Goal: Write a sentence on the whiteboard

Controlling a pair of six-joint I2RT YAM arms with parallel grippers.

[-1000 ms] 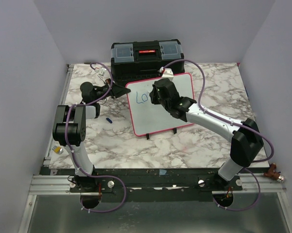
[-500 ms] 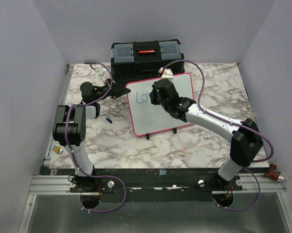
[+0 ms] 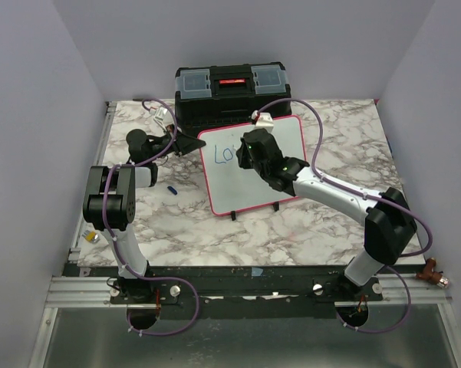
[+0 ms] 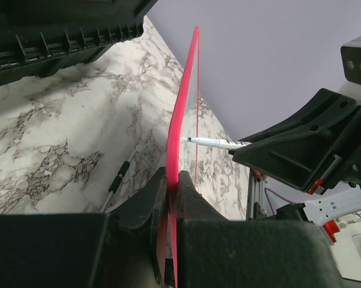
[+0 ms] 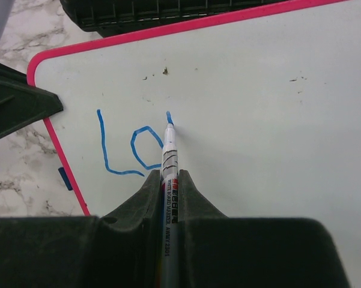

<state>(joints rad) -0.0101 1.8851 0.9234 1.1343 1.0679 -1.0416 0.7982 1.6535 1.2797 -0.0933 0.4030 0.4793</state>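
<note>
Your left gripper (image 4: 171, 187) is pressed together on the pink frame of the whiteboard (image 3: 249, 188), pinching its left edge. The left wrist view shows this edge-on, jaws tight on either side of the thin frame; the top view only hints at it. The whiteboard stands mid-desk on small black feet, leaning back, just near of the black toolbox (image 3: 232, 90) at the far side of the desk (image 3: 314, 230).

Your right gripper (image 5: 168, 180) pinches a white marker (image 5: 169, 153), jaws closed on the barrel. Only the right wrist view gives the writing clearly. The sentence (image 5: 127, 146) reads just "Lo" in blue at the upper left of the board. The marker tip touches the board on a short blue stroke just right of the "o". In the top view the right gripper hides that stroke and you see only "Lo" beside it. The left wrist view catches the marker from the side, tip meeting the board face, but the writing can't be read from there.

A small blue piece (image 3: 172, 188) lies on the desk left of the board, apart from it, clearest in the top view.
</note>
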